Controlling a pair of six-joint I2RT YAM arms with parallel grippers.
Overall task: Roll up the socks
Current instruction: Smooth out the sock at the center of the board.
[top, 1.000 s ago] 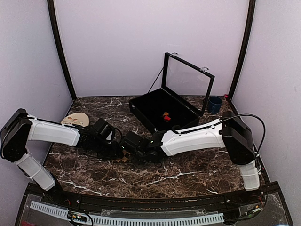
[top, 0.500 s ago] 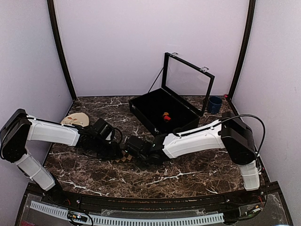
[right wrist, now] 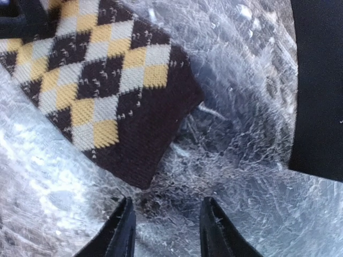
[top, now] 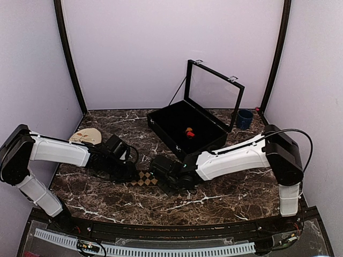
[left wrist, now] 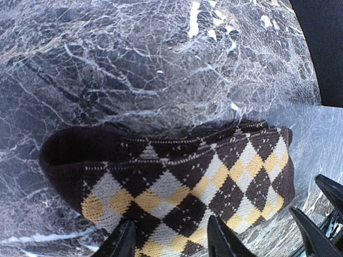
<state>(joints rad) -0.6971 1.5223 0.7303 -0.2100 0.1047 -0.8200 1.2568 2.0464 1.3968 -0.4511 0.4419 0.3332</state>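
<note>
Left wrist view has the tan sock (left wrist: 182,182) lying flat on the table (left wrist: 107,64), its rounded dark end to the left and the diamond band running off to the right. The left gripper (left wrist: 171,222) hangs over the sock's near edge with its fingers apart; fabric lies under the gap but is not pinched. In the right wrist view the right gripper (right wrist: 167,202) is spread too. It is over bare marble just off the sock's squared end and holds nothing.

From above, the sock is a short strip between the two grippers, near the middle of the table and in front of the open box (top: 161,128). A small red bundle (top: 188,132) lies in that box. It is probably not the other sock, though it is too small to be sure.

The sock should be light, limp and a little stretchy. Knit ought to grip the pads well, but it will likely slide on polished marble, so a plain push would bunch it rather than turn it. The squared end looks like the best hold, pinched across both layers while the other gripper pins the length further along. A roll this soft will probably spring loose if let go early.
</note>
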